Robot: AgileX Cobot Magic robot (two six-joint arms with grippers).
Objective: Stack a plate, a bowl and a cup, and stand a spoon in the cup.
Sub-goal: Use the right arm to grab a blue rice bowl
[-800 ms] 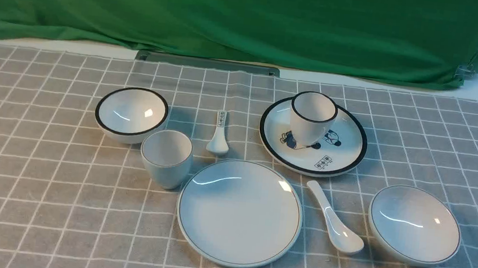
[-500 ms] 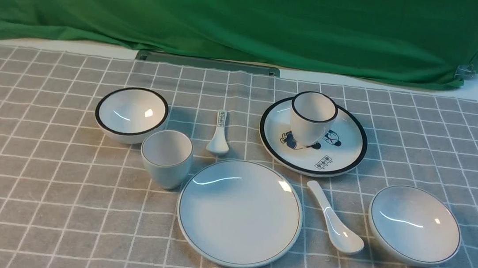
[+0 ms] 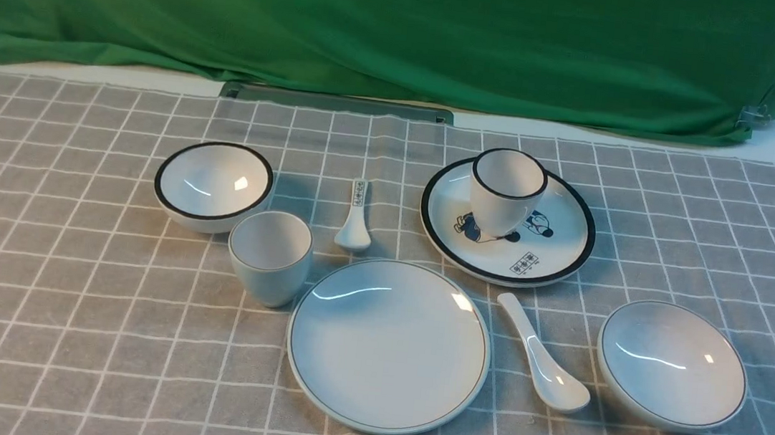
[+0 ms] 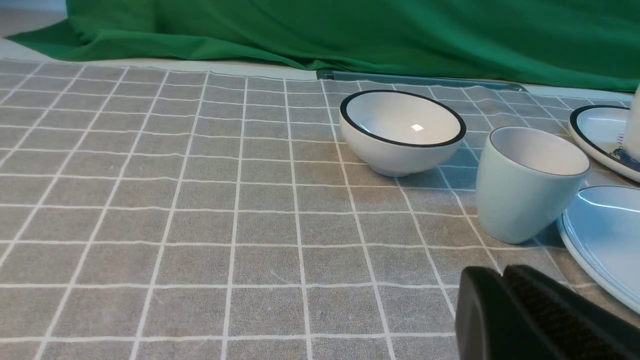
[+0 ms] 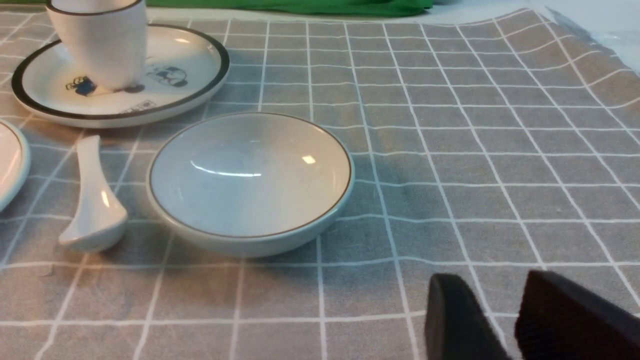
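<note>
Left tool point(image 4: 502, 280) closed, pale blue cup point(image 4: 530, 182) (thin grey rim)

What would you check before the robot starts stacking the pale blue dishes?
1. Plate bare, ready as the base: ok.
2. Bowl upright and empty: ok.
3. Cup upright and empty: ok.
4. Spoon lying uncovered between plate and bowl: ok.
5. Right hand open, holding nothing: ok.
6. Left hand open for a grasp: not ok, it is shut.
</note>
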